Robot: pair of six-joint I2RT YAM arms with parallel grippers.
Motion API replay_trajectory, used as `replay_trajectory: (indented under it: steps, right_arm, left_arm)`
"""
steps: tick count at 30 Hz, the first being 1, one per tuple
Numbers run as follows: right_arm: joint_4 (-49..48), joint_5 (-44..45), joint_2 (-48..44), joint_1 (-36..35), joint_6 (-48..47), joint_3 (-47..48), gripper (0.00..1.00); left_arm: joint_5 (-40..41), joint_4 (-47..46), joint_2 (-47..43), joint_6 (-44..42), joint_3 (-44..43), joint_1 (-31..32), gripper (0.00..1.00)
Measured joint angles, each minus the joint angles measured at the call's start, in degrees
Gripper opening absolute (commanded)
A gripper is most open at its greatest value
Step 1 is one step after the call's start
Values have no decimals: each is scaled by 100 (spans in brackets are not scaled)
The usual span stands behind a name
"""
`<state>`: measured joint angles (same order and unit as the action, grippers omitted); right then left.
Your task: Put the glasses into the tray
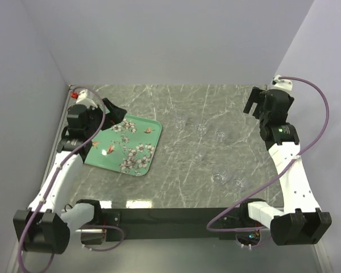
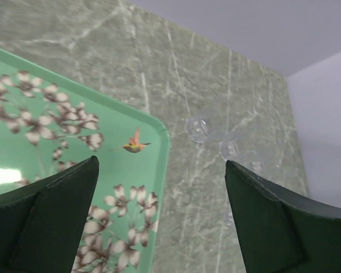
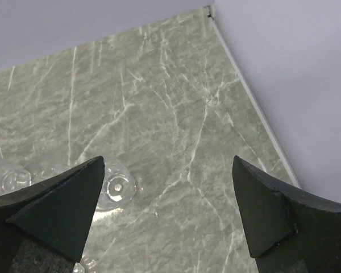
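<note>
The left end effector [image 2: 162,165], fingers spread wide and holding nothing, hangs over the tray [image 2: 23,153] (mint green, blossom-printed), which lies beneath it on the worktop [image 2: 159,68]. Beyond it to the right stand the glasses [image 2: 198,128], all outside the tray. The right end effector [image 3: 167,162] is equally wide and unloaded, with no glass near its fingers.

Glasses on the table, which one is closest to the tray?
The leftmost glass, just off the tray's far right corner; every other glass stands farther to the right.
</note>
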<state>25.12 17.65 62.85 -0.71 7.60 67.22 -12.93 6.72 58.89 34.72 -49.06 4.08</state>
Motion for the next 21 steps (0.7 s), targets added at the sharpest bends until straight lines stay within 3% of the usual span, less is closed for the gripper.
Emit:
replay_trajectory:
  steps: [14,21]
  right_arm:
    - [431,-2188,48,-31,-1902,4,100]
    - [1075,-2938,581,-39,-2149,179,100]
  left_arm:
    - [42,365,2916,352,-2256,1526,99]
    - [275,951,4234,494,-3576,2024,96]
